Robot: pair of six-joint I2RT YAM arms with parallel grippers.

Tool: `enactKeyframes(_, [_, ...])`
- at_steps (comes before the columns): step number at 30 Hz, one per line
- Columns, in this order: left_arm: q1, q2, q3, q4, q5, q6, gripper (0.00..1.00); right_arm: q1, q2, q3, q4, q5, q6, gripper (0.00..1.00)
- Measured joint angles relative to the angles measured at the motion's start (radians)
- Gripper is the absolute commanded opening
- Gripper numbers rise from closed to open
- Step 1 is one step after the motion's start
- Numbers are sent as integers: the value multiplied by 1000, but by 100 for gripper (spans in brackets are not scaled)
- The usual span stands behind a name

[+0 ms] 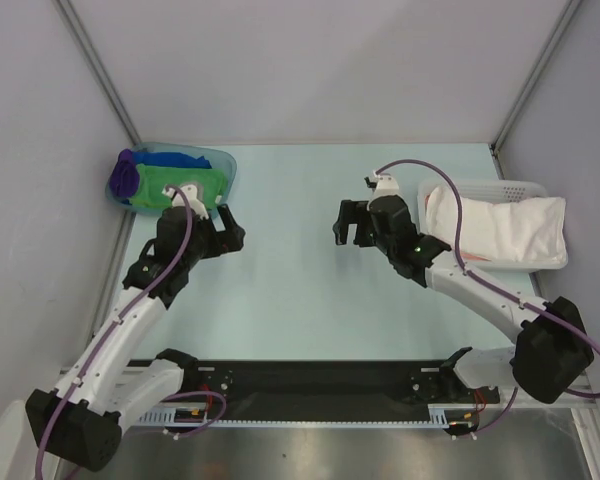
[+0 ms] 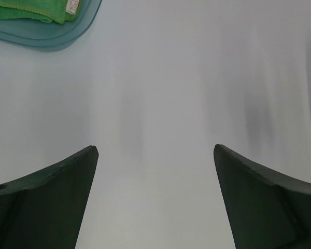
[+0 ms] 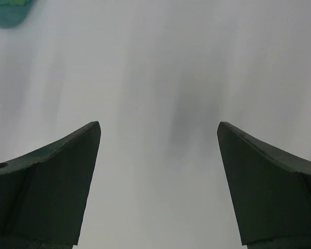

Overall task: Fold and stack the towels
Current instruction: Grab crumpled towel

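A folded green towel (image 1: 170,183) lies beside a rolled purple towel and in front of a blue one in a teal tray (image 1: 225,170) at the far left; the green towel's edge (image 2: 36,10) also shows in the left wrist view. A white towel (image 1: 500,230) lies crumpled in a white basket (image 1: 515,187) at the right. My left gripper (image 1: 228,230) is open and empty over bare table, just right of the tray. My right gripper (image 1: 348,222) is open and empty over the table's middle, left of the basket. Both wrist views show open jaws with nothing between them.
The pale blue table (image 1: 290,300) lies between the two arms. Grey walls with metal posts close in the back and sides. A black rail (image 1: 310,380) with the arm bases runs along the near edge.
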Motion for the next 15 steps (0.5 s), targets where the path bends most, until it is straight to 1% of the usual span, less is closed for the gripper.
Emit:
enactKeyframes(4, [0,59,29,-5,-56,-11,100,-10,37,47,-13,-24,-3,100])
enactKeyframes(6, [1,126,77,-18,-124,-24,100,-10,45,58,-14,-42,-5,100])
enactKeyframes(7, [3,187,127,-25,-182,-39,97,-10,45,59,-16,-53,-7,100])
enactKeyframes(9, [21,265,187,-21,-249,-61,96,-10,45,59,-22,-66,-11,100])
enactKeyframes(12, [68,397,280,8,-344,-90,89,-12,45,59,-37,-82,-13,100])
enactKeyframes(15, [134,559,398,32,-394,-112,76,-18,45,60,-50,-93,-18,100])
